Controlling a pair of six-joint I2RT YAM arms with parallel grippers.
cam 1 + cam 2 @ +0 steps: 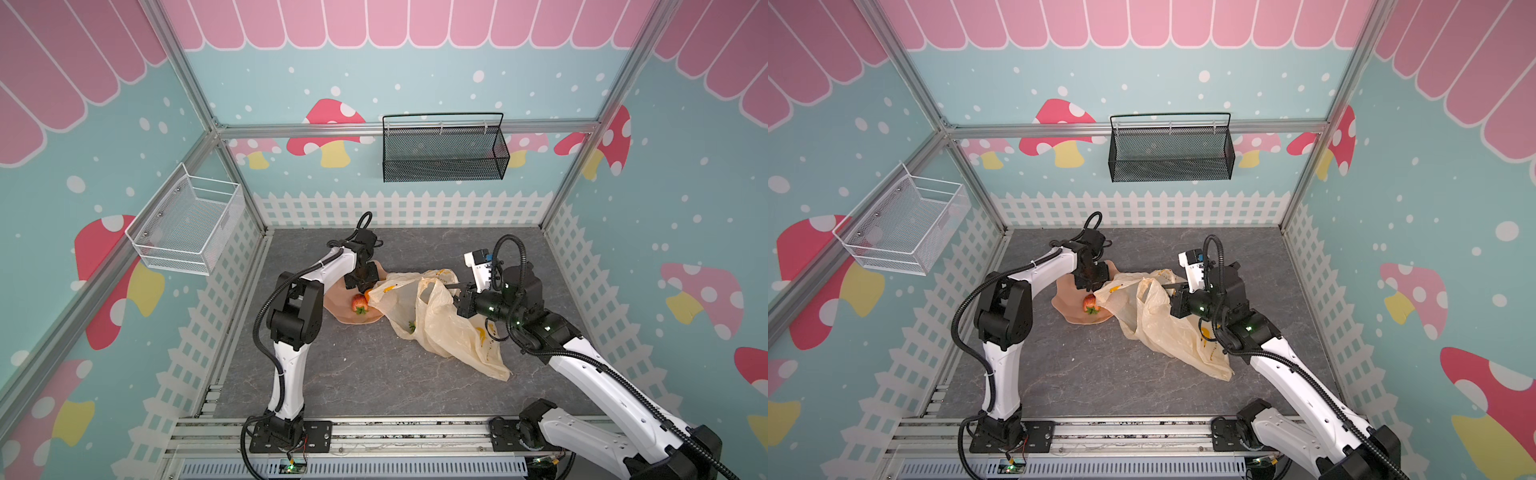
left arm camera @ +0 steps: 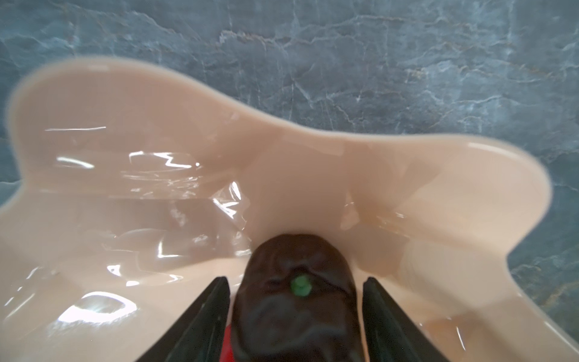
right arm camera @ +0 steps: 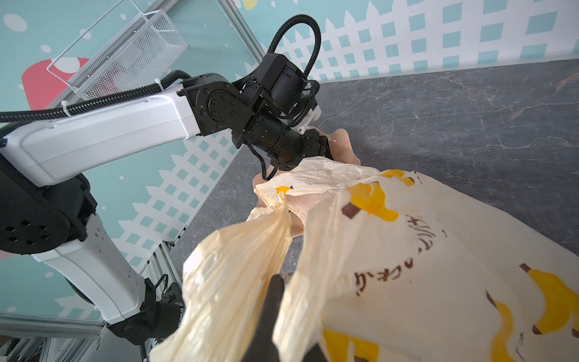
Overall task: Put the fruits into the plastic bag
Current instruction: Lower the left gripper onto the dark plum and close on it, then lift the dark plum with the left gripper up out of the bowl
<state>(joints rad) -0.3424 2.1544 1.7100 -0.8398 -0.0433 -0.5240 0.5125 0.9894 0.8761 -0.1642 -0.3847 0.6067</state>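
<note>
Plastic bag (image 1: 451,337) lies diagonally, mouth toward dish (image 1: 336,309).

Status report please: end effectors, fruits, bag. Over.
Left end effector open astride dark brown toy fruit in pink wavy dish. Right end effector shut on cream crinkly plastic bag. Red strawberry lies in dish. Bag edge overlaps dish.

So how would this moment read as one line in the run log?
left pincer: open, astride dark brown toy fruit in pink dish | right pincer: shut on plastic bag | strawberry: on same dish
</note>
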